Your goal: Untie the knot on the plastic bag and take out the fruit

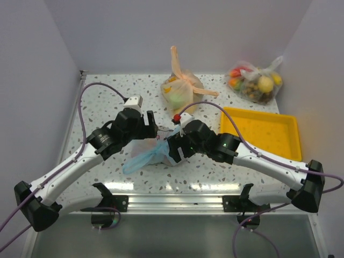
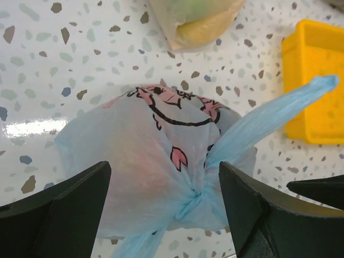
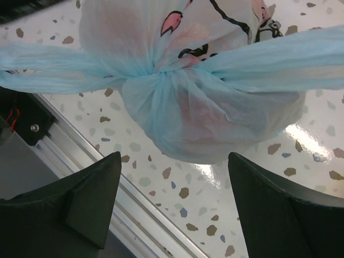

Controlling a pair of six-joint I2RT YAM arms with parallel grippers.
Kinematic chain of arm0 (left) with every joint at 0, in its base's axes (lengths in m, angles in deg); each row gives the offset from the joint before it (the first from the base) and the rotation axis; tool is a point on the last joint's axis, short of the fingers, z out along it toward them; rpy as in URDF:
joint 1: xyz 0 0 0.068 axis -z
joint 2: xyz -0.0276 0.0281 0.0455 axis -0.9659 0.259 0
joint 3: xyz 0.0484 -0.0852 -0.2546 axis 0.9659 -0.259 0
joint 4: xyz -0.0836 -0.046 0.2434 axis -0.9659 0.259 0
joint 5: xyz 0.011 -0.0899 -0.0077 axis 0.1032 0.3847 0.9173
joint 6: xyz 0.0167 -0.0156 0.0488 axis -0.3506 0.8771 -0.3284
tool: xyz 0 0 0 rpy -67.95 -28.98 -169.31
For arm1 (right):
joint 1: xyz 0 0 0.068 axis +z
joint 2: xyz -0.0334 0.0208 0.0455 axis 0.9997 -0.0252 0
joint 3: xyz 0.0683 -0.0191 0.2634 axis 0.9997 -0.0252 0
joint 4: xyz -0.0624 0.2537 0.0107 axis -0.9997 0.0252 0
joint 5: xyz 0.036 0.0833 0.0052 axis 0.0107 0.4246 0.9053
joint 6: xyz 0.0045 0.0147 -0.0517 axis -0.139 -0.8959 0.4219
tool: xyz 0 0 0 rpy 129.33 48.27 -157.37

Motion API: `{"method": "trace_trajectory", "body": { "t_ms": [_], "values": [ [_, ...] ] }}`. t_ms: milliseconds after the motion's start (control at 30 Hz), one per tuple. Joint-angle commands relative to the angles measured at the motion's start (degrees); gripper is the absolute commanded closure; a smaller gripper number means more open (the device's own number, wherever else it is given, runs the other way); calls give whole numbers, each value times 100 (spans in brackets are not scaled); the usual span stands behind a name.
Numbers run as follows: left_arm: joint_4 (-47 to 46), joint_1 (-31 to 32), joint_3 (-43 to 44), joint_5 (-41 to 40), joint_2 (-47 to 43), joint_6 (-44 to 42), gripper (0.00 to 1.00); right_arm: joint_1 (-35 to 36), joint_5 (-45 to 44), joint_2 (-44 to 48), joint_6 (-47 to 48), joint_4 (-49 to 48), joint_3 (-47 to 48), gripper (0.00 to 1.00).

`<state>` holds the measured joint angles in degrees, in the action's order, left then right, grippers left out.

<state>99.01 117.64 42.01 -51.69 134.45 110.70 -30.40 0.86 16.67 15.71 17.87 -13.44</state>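
Note:
The plastic bag (image 1: 152, 152) is thin light blue with pink cartoon prints and lies on the speckled table between both arms. Its knot (image 2: 196, 196) is tied, with one handle ear (image 2: 269, 115) sticking up to the right. My left gripper (image 2: 164, 188) is open, above the bag near the knot, not clamping it. My right gripper (image 3: 174, 177) is open too, close to the bag (image 3: 215, 107) and its knot (image 3: 161, 75). The fruit shows only as pinkish shapes through the plastic.
An orange tied bag (image 1: 183, 88) sits at the back centre, a clear bag of toy fruit (image 1: 255, 80) at the back right. A yellow tray (image 1: 263, 131) lies right of the blue bag. The metal rail (image 3: 80, 161) marks the near table edge.

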Motion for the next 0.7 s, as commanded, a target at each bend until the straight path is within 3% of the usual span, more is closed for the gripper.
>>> {"method": "trace_trajectory", "body": {
  "t_ms": [0, 133, 433, 567, 667],
  "values": [
    [1, -117, -111, 510, 298, -708, 13, 188, -437, -312, -4, -898, 208, 18],
    [-121, -143, -321, 607, 571, -700, 13, 223, -586, -742, 22, -1409, 120, 27],
    [-912, -143, -1305, 1239, 395, -94, 16, 223, -639, -1069, -373, -2025, -943, 31],
    [-1027, -143, -1490, 1345, 421, 38, 18, 223, -596, -1033, -382, -2245, -1260, 47],
    [-1132, -143, -1595, 1398, 404, 135, 18, 223, -429, -1060, -303, -2421, -1348, 65]
  ]
}}
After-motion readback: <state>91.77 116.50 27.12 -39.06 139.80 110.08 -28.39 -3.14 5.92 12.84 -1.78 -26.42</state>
